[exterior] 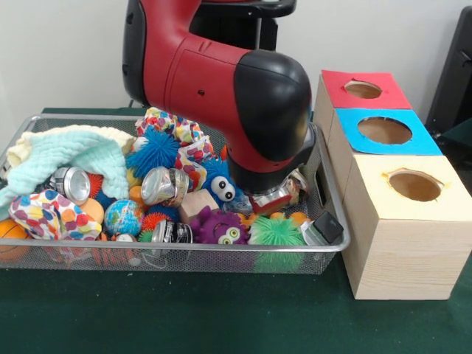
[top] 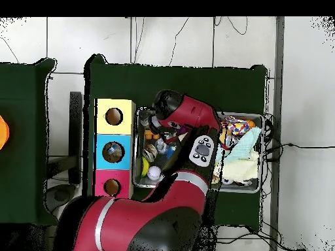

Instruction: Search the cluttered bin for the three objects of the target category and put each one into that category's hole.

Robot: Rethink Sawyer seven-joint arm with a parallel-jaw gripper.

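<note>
arm [exterior: 221, 74]: reaching down into bin [exterior: 184, 258], right end, nearest the boxes [exterior: 402, 221]
gripper: hidden behind wrist (can't tell finger state)
bin: on green table [exterior: 221, 317], left of boxes, packed with toys and cans

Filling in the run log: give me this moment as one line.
arm: down in bin, box-side end | pincer: hidden, state unknown | boxes: red, blue, yellow tops | blue hole: something inside

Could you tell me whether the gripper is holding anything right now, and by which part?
It cannot be told: the arm reaches down into the bin and its bulk hides the gripper.
</note>
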